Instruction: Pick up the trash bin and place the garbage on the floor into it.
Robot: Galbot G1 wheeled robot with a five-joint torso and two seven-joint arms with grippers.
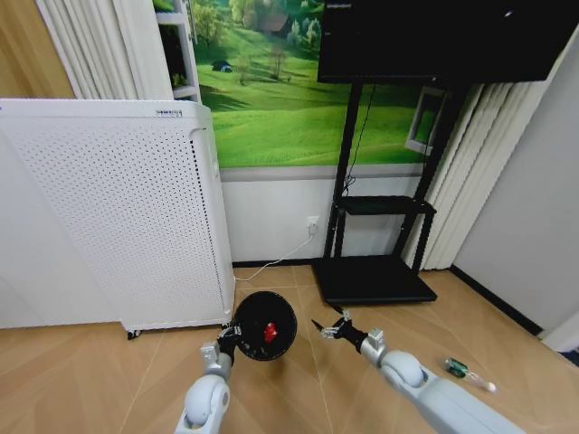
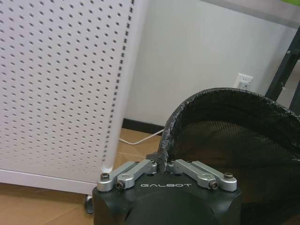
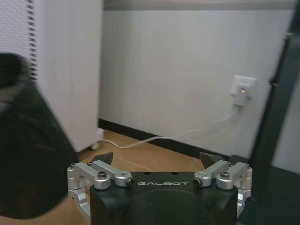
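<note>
Left gripper (image 1: 228, 342) clamped on rim of trash bin (image 1: 265, 325), bin held off floor (image 1: 81, 380), mouth tipped toward camera. Red-and-white wad (image 1: 270, 332) seen inside bin. Right gripper (image 1: 327, 327) held empty, fingers spread apart, just beside bin. Clear bottle with green label (image 1: 467, 372) lying on floor at right. White perforated appliance (image 1: 118, 208) standing behind left.

You have open floor (image 1: 298, 398) ahead; the white perforated appliance (image 1: 118, 208) blocks your left, the black TV stand (image 1: 375, 276) stands beyond.
</note>
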